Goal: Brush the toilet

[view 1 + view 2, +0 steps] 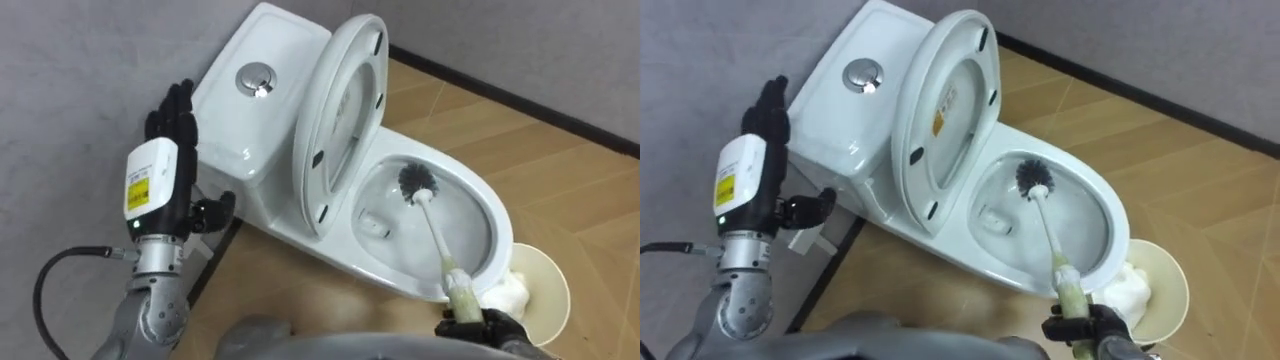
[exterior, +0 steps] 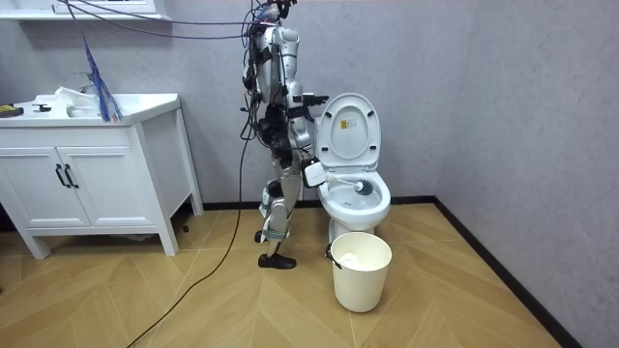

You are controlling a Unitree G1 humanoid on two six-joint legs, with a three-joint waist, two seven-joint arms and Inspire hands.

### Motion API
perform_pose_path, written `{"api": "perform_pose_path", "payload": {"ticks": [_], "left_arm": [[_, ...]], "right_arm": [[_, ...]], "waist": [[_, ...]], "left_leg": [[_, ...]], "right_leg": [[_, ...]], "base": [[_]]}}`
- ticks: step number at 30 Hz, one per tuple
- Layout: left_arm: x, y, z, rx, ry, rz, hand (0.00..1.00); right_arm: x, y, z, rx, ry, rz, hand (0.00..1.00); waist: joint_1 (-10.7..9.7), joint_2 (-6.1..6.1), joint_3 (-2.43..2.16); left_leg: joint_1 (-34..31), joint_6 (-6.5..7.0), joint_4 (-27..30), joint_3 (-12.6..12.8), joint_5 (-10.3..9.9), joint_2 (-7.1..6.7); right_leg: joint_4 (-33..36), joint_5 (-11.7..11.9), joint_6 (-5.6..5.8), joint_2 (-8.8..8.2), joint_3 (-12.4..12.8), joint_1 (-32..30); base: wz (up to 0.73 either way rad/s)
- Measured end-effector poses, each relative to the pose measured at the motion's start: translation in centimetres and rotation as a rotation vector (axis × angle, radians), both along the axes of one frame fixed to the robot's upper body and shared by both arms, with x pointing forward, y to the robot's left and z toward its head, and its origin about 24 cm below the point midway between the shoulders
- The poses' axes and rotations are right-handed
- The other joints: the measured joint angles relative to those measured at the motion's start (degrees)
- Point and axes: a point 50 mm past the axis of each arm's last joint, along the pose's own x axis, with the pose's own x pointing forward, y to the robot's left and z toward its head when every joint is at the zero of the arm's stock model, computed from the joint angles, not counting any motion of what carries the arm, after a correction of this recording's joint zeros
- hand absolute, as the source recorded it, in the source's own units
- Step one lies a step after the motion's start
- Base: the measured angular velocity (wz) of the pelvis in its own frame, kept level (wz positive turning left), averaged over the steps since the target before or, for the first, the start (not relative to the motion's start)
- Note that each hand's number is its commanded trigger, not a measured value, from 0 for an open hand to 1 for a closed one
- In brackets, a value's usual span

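Lower right: the right hand curls its fingers round the toilet brush, whose bristles sit inside the toilet bowl at centre. Scrubbing looks in hand, and the next move likely calls for sweeping the bristles round the wall. Upper left, the left hand hangs with its fingers straight.

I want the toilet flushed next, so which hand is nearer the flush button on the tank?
Left. The left hand is raised beside the tank, just left of the flush button; the right hand grips the brush at the bowl's front rim.

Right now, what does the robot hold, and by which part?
Its right hand grips the toilet brush by the handle's end; the left hand holds nothing.
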Motion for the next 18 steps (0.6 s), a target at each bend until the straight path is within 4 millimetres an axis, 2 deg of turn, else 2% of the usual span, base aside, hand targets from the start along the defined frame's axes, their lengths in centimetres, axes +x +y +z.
{"api": "perform_pose_path", "payload": {"ticks": [1, 4, 8, 10, 12, 15, 18], "left_arm": [[0.0, -0.1, -0.3, 0.007, 0.017, -0.014, 0.0], [0.2, -0.2, -0.7, 0.017, 0.037, -0.031, 0.0], [0.2, 0.0, -1.9, 0.041, 0.117, -0.046, 0.0], [-0.1, 0.2, -3.7, 0.068, 0.208, -0.044, 0.0], [-0.1, 0.1, -3.7, 0.083, 0.2, -0.049, 0.0], [0.0, 0.1, -3.9, 0.091, 0.198, -0.044, 0.0], [0.1, 0.3, -4.3, 0.112, 0.203, -0.044, 0.0]], "right_arm": [[-0.1, -0.2, 0.0, 0.0, 0.006, 0.002, 1.0], [-0.1, -0.6, 0.1, -0.008, 0.007, 0.006, 1.0], [-0.4, -0.7, 0.1, -0.012, 0.021, 0.003, 1.0], [-0.9, -1.1, 0.1, -0.022, 0.052, -0.005, 1.0], [-0.8, -1.3, 0.2, -0.038, 0.056, 0.017, 1.0], [-0.7, -1.8, 0.4, -0.089, 0.09, 0.123, 1.0], [0.3, -2.4, 0.7, -0.168, 0.107, 0.282, 1.0]], "waist": [[-0.9, 0.22, -0.21], [-2.38, 0.22, -0.22], [-3.3, -0.11, -0.22], [-3.97, 0.0, -0.27], [-4.14, 0.02, -0.4], [-3.97, -0.07, -0.3], [-3.71, 0.16, -0.39]], "left_leg": [[-0.11, 0.02, -0.21, 0.43, 0.09, 0.01], [0.02, 0.09, -1.61, 1.64, 0.85, -0.03], [0.22, 0.07, -2.99, 3.29, 1.46, 0.12], [-0.07, 0.08, -3.23, 3.84, 1.59, 0.17], [-0.8, 0.06, -3.23, 4.33, 1.64, 0.24], [-1.75, 0.17, -3.28, 4.37, 1.84, 0.16], [-2.1, 0.22, -3.27, 4.62, 1.98, 0.21]], "right_leg": [[0.39, 0.0, 0.0, -0.05, 0.62, -0.64], [1.04, 0.0, -0.01, -0.14, 2.05, -1.97], [1.03, 0.12, -0.18, -0.07, 3.38, -3.07], [1.12, 0.14, -0.21, -0.01, 4.12, -3.79], [1.53, 0.19, -0.28, -0.05, 4.42, -4.88], [2.09, 0.22, -0.33, -0.19, 4.56, -6.07], [2.32, 0.38, -0.44, -0.18, 4.55, -6.71]], "base": [[-0.2], [-0.22], [-0.18], [-0.13], [-0.1], [-0.03], [-0.06]]}}
